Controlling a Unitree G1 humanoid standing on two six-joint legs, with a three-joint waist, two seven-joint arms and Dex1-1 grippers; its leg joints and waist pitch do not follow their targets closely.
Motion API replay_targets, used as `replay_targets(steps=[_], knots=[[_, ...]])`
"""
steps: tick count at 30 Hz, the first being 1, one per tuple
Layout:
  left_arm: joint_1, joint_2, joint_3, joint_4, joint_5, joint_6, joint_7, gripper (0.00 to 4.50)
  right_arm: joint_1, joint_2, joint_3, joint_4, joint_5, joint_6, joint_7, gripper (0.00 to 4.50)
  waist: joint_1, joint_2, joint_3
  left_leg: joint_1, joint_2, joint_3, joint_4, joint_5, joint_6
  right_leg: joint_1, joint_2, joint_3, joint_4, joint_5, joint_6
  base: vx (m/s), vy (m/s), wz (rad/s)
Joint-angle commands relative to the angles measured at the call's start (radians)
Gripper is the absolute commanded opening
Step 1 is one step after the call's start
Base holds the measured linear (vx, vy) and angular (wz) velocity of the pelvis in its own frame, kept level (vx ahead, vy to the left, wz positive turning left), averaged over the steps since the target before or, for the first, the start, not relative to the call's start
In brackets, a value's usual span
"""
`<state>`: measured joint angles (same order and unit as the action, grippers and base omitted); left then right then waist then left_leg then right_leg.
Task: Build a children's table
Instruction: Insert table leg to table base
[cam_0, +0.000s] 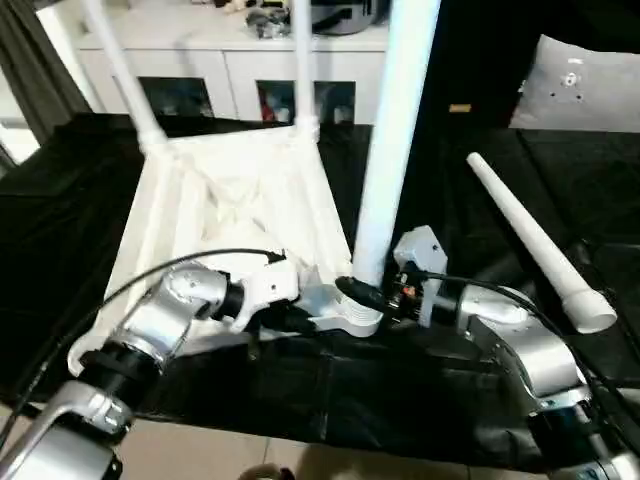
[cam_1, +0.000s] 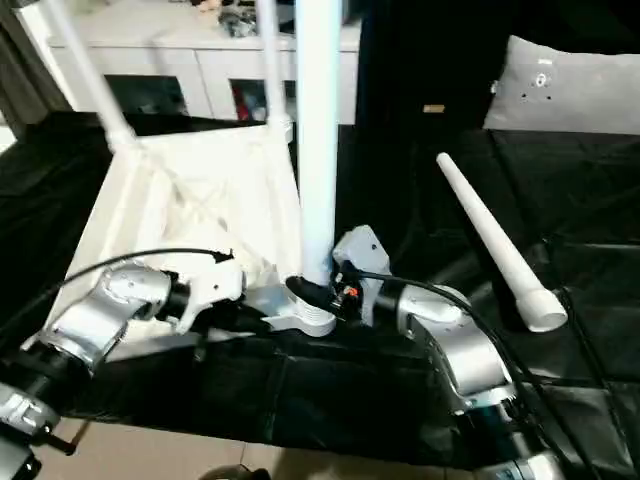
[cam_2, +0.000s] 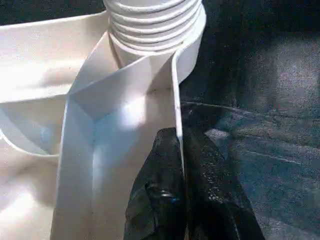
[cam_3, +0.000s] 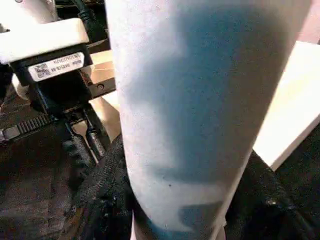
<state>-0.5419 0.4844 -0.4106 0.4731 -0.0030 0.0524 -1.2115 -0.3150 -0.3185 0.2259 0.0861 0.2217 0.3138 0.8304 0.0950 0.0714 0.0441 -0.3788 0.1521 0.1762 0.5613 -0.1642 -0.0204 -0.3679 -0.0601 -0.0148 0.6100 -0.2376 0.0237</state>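
I see the upturned white plastic rectangular tabletop (cam_0: 225, 215) on the black-covered bench (cam_0: 480, 200). Left tool (cam_2: 181, 165) pinches its rim; right tool (cam_0: 372, 297) clasps the upright white tubular leg (cam_0: 395, 130) at the near corner socket (cam_0: 350, 318).

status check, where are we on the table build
Left gripper shut on tabletop rim. Right gripper shut on upright leg at near corner socket. Two far legs in; fourth leg loose on black cloth.
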Motion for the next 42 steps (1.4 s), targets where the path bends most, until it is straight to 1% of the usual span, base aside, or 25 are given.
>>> replay_targets(steps=[1,3,6,8,9,10,12,13,15,18,20,21,23,25,26,28,29,30,32,33,36,37,38,39,42], knots=[[0.025,0.031,0.02,-0.077,0.001,0.01,-0.001,0.0,0.034,0.013,0.086,0.143,-0.068,0.088,-0.016,1.88,-0.002,-0.003,-0.021,0.031,0.083,-0.053,-0.094,-0.53,-0.085,-0.019,-0.101,0.053,-0.105,-0.475,-0.152,0.0,0.0,0.0],[0.063,0.04,0.032,-0.121,-0.01,0.039,0.011,0.0,0.021,0.024,0.085,0.164,-0.079,0.086,-0.033,1.88,-0.012,-0.014,-0.016,0.023,0.082,-0.052,-0.098,-0.52,-0.082,-0.017,-0.099,0.052,-0.107,-0.473,-0.156,0.0,0.0,0.0],[0.171,0.041,0.064,-0.25,-0.033,0.137,0.075,0.0,-0.003,0.049,0.078,0.198,-0.101,0.077,-0.083,1.88,-0.021,-0.014,-0.016,0.018,0.083,-0.053,-0.102,-0.524,-0.091,-0.016,-0.096,0.049,-0.101,-0.445,-0.162,0.0,0.0,0.0],[0.246,0.015,0.096,-0.341,-0.053,0.229,0.149,0.0,-0.021,0.072,0.061,0.224,-0.104,0.078,-0.124,1.88,-0.035,-0.023,-0.016,0.025,0.083,-0.05,-0.098,-0.544,-0.092,-0.021,-0.096,0.052,-0.103,-0.479,-0.166,0.0,0.0,0.0],[0.277,0.0,0.112,-0.379,-0.062,0.269,0.187,0.0,-0.03,0.082,0.052,0.237,-0.103,0.079,-0.143,1.88,-0.041,-0.024,-0.009,0.018,0.08,-0.056,-0.099,-0.546,-0.088,-0.02,-0.099,0.05,-0.106,-0.505,-0.162,0.0,0.0,0.0],[0.3,-0.012,0.12,-0.41,-0.068,0.304,0.215,0.0,-0.037,0.088,0.047,0.248,-0.102,0.077,-0.154,1.88,-0.048,-0.027,-0.01,0.018,0.076,-0.059,-0.1,-0.562,-0.084,-0.019,-0.095,0.047,-0.114,-0.584,-0.132,0.0,0.0,0.0],[0.348,-0.039,0.124,-0.485,-0.057,0.361,0.273,0.0,-0.052,0.099,0.044,0.267,-0.11,0.06,-0.172,1.88,-0.054,-0.035,-0.013,0.023,0.078,-0.059,-0.097,-0.567,-0.086,-0.022,-0.095,0.049,-0.113,-0.591,-0.129,0.0,0.0,0.0],[0.382,-0.092,0.125,-0.56,-0.031,0.435,0.354,0.0,-0.068,0.115,0.035,0.286,-0.112,0.048,-0.191,1.88,-0.064,-0.039,-0.013,0.01,0.078,-0.06,-0.101,-0.542,-0.08,-0.012,-0.092,0.043,-0.11,-0.551,-0.133,0.0,0.0,0.0],[0.388,-0.11,0.124,-0.58,-0.024,0.459,0.377,0.0,-0.073,0.12,0.032,0.292,-0.112,0.045,-0.196,1.88,-0.06,-0.033,-0.015,0.019,0.077,-0.055,-0.099,-0.535,-0.076,-0.018,-0.088,0.045,-0.114,-0.529,-0.134,0.0,0.0,0.0],[0.366,-0.186,0.075,-0.625,0.022,0.521,0.446,0.0,-0.087,0.131,0.027,0.309,-0.119,0.034,-0.207,1.88,-0.053,-0.042,-0.022,0.027,0.08,-0.042,-0.094,-0.481,-0.06,-0.02,-0.08,0.05,-0.117,-0.405,-0.156,0.0,0.0,0.0],[0.348,-0.198,0.032,-0.636,0.053,0.559,0.469,0.0,-0.091,0.134,0.033,0.317,-0.115,0.02,-0.21,1.88,-0.036,-0.043,-0.025,0.032,0.078,-0.034,-0.089,-0.456,-0.053,-0.019,-0.077,0.052,-0.115,-0.344,-0.165,0.0,0.0,0.0],[0.348,-0.198,0.032,-0.636,0.053,0.559,0.469,0.0,-0.091,0.134,0.033,0.317,-0.115,0.02,-0.21,1.88,-0.031,-0.038,-0.027,0.031,0.077,-0.034,-0.089,-0.444,-0.052,-0.017,-0.077,0.052,-0.113,-0.327,-0.168,0.0,0.0,0.0],[0.342,-0.19,0.03,-0.623,0.069,0.555,0.481,0.0,-0.084,0.132,0.031,0.305,-0.108,0.009,-0.206,1.88,-0.02,-0.04,-0.029,0.027,0.076,-0.033,-0.089,-0.412,-0.05,-0.008,-0.073,0.049,-0.107,-0.257,-0.167,0.0,0.0,0.0],[0.339,-0.169,0.035,-0.621,0.081,0.546,0.48,0.0,-0.069,0.128,0.016,0.288,-0.1,-0.015,-0.208,1.88,-0.013,-0.032,-0.034,0.025,0.075,-0.035,-0.088,-0.399,-0.054,-0.001,-0.075,0.046,-0.104,-0.239,-0.16,0.0,0.0,0.0],[0.339,-0.169,0.035,-0.621,0.081,0.546,0.48,0.0,-0.069,0.128,0.016,0.288,-0.1,-0.015,-0.208,1.88,-0.014,-0.035,-0.034,0.026,0.076,-0.034,-0.089,-0.399,-0.054,-0.001,-0.074,0.046,-0.105,-0.235,-0.159,0.0,0.0,0.0],[0.334,-0.143,0.028,-0.61,0.093,0.512,0.466,0.0,-0.057,0.134,-0.011,0.275,-0.092,-0.056,-0.211,1.88,-0.011,-0.031,-0.037,0.028,0.076,-0.035,-0.087,-0.405,-0.055,0.0,-0.076,0.045,-0.105,-0.246,-0.161,0.0,0.0,0.0],[0.323,-0.1,0.01,-0.577,0.113,0.408,0.432,0.0,-0.042,0.149,-0.06,0.232,-0.051,-0.091,-0.214,1.88,-0.01,-0.027,-0.038,0.025,0.075,-0.037,-0.087,-0.405,-0.054,0.001,-0.077,0.045,-0.106,-0.25,-0.158,0.0,0.0,0.0],[0.323,-0.1,0.01,-0.577,0.113,0.408,0.432,0.0,-0.042,0.149,-0.06,0.232,-0.051,-0.091,-0.214,1.88,-0.008,-0.029,-0.038,0.026,0.075,-0.037,-0.087,-0.404,-0.05,0.001,-0.077,0.046,-0.111,-0.256,-0.15,0.0,0.0,0.0],[0.309,-0.06,0.0,-0.526,0.114,0.254,0.387,0.0,-0.02,0.16,-0.115,0.159,0.005,-0.134,-0.213,1.88,-0.005,-0.019,-0.044,0.027,0.076,-0.038,-0.085,-0.382,-0.05,0.004,-0.075,0.045,-0.103,-0.193,-0.149,0.0,0.0,0.0],[0.3,-0.049,-0.003,-0.508,0.115,0.22,0.377,0.0,-0.012,0.166,-0.137,0.132,0.031,-0.138,-0.215,1.88,-0.006,-0.022,-0.045,0.027,0.077,-0.035,-0.084,-0.373,-0.051,0.004,-0.072,0.044,-0.101,-0.165,-0.152,0.0,0.0,0.0],[0.274,-0.035,-0.003,-0.462,0.12,0.171,0.368,0.0,0.005,0.177,-0.182,0.074,0.083,-0.146,-0.219,1.88,-0.003,-0.012,-0.056,0.022,0.074,-0.034,-0.074,-0.279,-0.04,0.014,-0.07,0.039,-0.078,-0.003,-0.179,0.0,0.0,0.0],[0.253,-0.037,0.006,-0.425,0.112,0.144,0.36,0.0,0.02,0.184,-0.212,0.028,0.118,-0.16,-0.22,1.88,0.001,-0.006,-0.063,0.015,0.072,-0.033,-0.062,-0.18,-0.02,0.018,-0.068,0.034,-0.063,0.135,-0.188,0.0,0.0,0.0],[0.25,-0.037,0.008,-0.42,0.11,0.142,0.359,0.0,0.022,0.185,-0.217,0.021,0.125,-0.16,-0.22,1.88,0.002,-0.008,-0.064,0.014,0.07,-0.03,-0.058,-0.157,-0.012,0.018,-0.067,0.033,-0.062,0.174,-0.187,0.0,0.0,0.0],[0.237,-0.035,0.011,-0.397,0.106,0.122,0.351,0.0,0.034,0.193,-0.243,-0.018,0.159,-0.159,-0.224,1.88,0.003,-0.003,-0.066,0.011,0.07,-0.032,-0.054,-0.129,-0.003,0.019,-0.068,0.03,-0.053,0.222,-0.19,0.0,0.0,0.0],[0.229,-0.029,0.022,-0.352,0.083,0.058,0.345,0.0,0.057,0.197,-0.276,-0.084,0.204,-0.153,-0.238,1.88,-0.003,0.002,-0.064,0.013,0.07,-0.032,-0.057,-0.179,-0.003,0.019,-0.07,0.028,-0.057,0.17,-0.196,0.0,0.0,0.0]])
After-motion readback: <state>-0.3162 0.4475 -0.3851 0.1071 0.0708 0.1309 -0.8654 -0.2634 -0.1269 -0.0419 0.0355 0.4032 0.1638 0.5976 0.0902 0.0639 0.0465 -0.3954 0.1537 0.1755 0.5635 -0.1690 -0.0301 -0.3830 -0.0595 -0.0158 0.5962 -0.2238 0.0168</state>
